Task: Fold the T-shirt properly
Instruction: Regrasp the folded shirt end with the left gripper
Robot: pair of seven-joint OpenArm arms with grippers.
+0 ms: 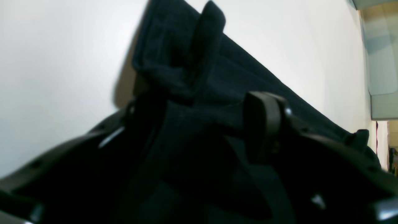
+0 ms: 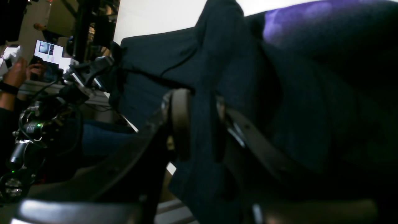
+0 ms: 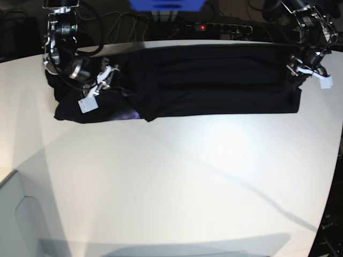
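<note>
The black T-shirt (image 3: 214,80) lies as a long folded band across the far side of the white table (image 3: 171,171). Its left end is bunched into a loose heap. My right gripper (image 3: 104,75) is at that bunched end. In the right wrist view the right gripper (image 2: 200,105) is part open, with the T-shirt (image 2: 311,109) behind its fingers. My left gripper (image 3: 299,67) is at the band's right end. In the left wrist view the left gripper (image 1: 197,109) has its jaws wide apart, with a ridge of the T-shirt (image 1: 217,71) rising between them.
A power strip (image 3: 214,25) and cables run behind the table's far edge. A grey box (image 3: 21,214) sits at the near left corner. A person's hand (image 2: 18,71) holding a phone shows beyond the table. A pale bin (image 1: 382,77) stands off the table's side.
</note>
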